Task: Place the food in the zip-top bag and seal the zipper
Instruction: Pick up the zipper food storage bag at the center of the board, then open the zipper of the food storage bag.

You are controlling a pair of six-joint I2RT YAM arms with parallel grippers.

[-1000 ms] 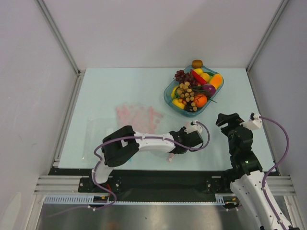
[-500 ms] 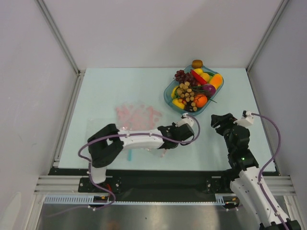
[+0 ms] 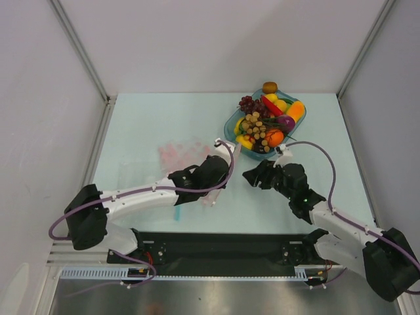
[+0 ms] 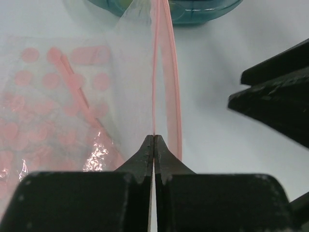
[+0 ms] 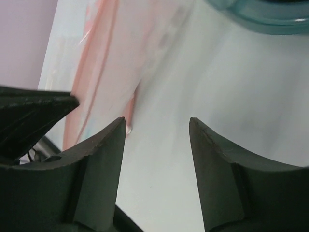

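Observation:
The zip-top bag point(image 3: 187, 159) lies left of centre, its right edge held up off the table, clear with pink dots. My left gripper point(image 3: 215, 176) is shut on its pink zipper point(image 4: 155, 82) at the bag's right edge; the strip runs away from the closed tips point(image 4: 153, 138) toward the tray. The bag's dotted body point(image 4: 48, 96) lies to the left. My right gripper point(image 3: 252, 177) is open and empty just right of the left one, over bare table point(image 5: 155, 126), with the bag's pink edge point(image 5: 108, 63) beside its left finger. The food point(image 3: 266, 125) is piled in the teal tray: tan grape bunch point(image 3: 256, 125), orange point(image 3: 274, 138), purple piece point(image 3: 286, 123).
The teal tray point(image 3: 231, 133) stands at the back right, and its rim shows in the left wrist view point(image 4: 193, 7) and the right wrist view point(image 5: 270, 17). A brown fruit point(image 3: 270, 86) sits behind it. A short light-blue strip point(image 3: 176, 213) lies near the front edge.
My left gripper has risen, lifting the zipper edge with it. My right arm has swung left and lowered toward the bag's mouth.

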